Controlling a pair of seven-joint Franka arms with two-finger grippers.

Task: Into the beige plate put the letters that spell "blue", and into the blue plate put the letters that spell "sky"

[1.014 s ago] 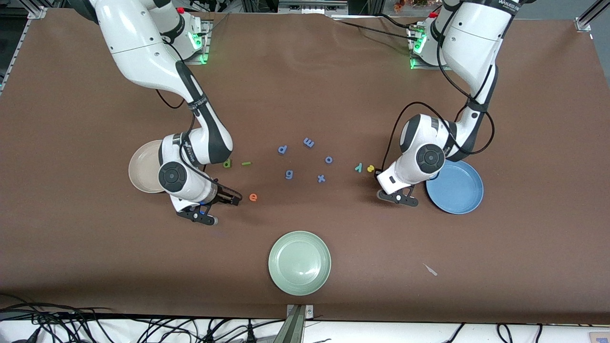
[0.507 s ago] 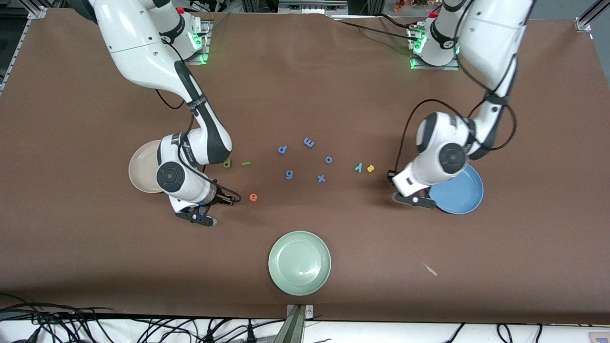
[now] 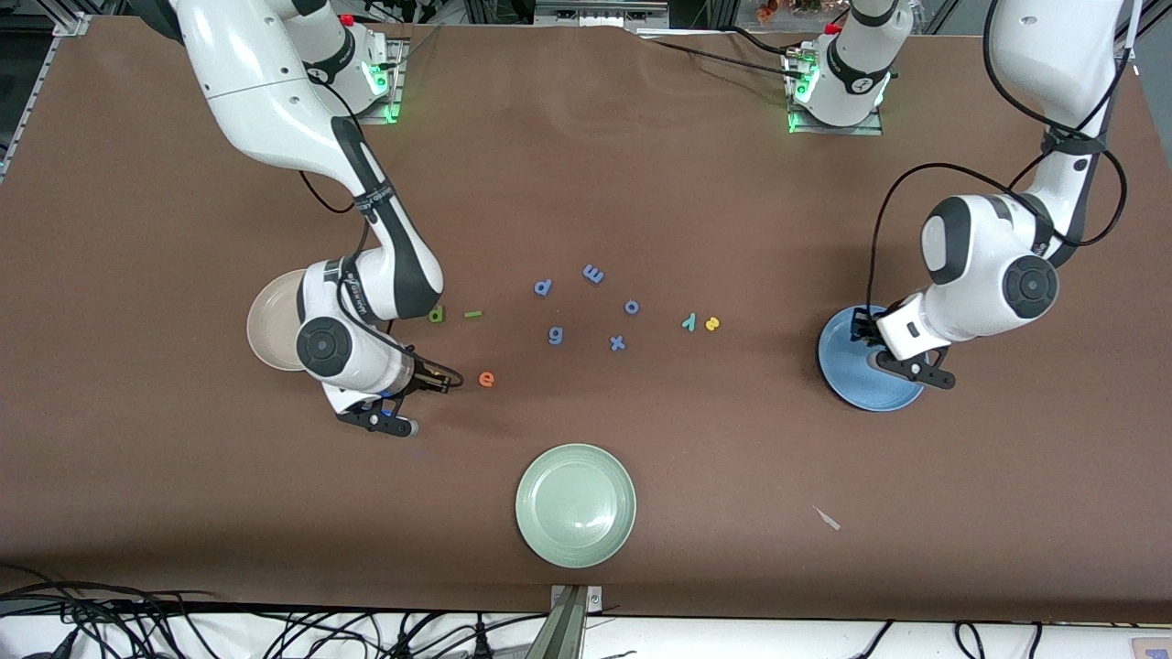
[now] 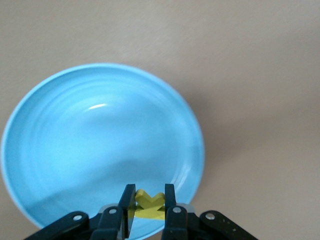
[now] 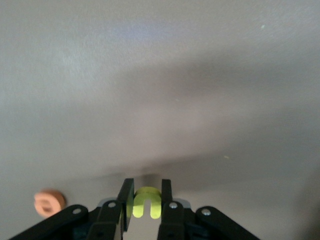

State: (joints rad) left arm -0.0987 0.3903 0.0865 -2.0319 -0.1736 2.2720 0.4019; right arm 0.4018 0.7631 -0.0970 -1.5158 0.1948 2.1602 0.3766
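Colour record, table and letters.
Table plain brown. Beige plate cream; blue plate mid-blue, sky-blue in the left wrist view; third plate pale green, all unpatterned. Loose letters: orange e, green d, green bar l, teal y, yellow s; five blue letters between them. Left gripper black, with a yellow letter, probably the k. Right gripper black, with a yellow-green u. Arms white with black joints; green lights at the bases.
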